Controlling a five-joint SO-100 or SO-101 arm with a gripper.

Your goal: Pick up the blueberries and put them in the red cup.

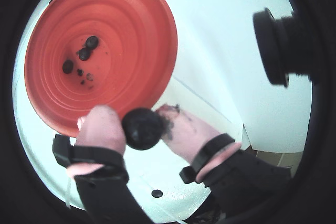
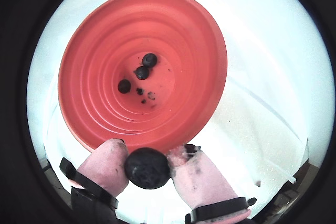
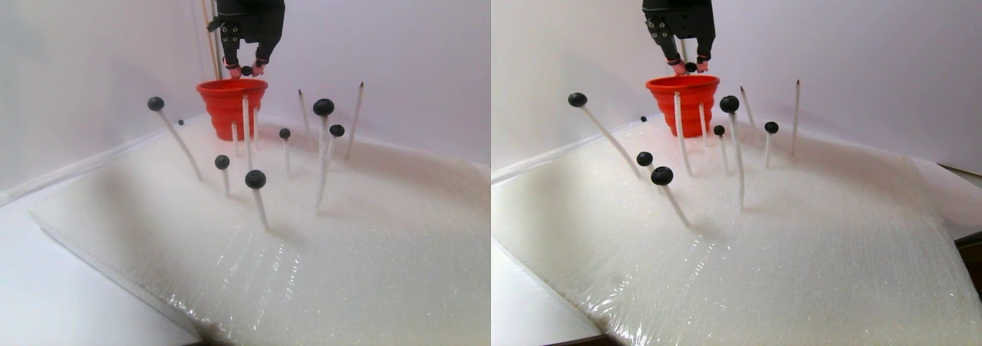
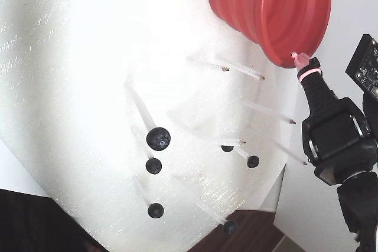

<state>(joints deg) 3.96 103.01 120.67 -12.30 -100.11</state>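
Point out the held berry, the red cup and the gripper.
held berry [image 1: 142,128]: a wrist view, its front face.
red cup [image 2: 100,40]: a wrist view, its ribbed inner wall.
gripper [image 1: 140,127]: a wrist view, midway between the pink fingers.

- Cup [image 3: 232,108]: upper left of the stereo pair's left half, on the foam sheet [image 3: 368,238].
- Gripper [image 3: 245,70]: directly above the cup rim, berry [image 2: 147,168] between fingertips.
- Loose berries [image 2: 142,72]: inside the cup, at its bottom.
- Sticks [image 3: 259,202]: in front and right of the cup, several topped by berries.
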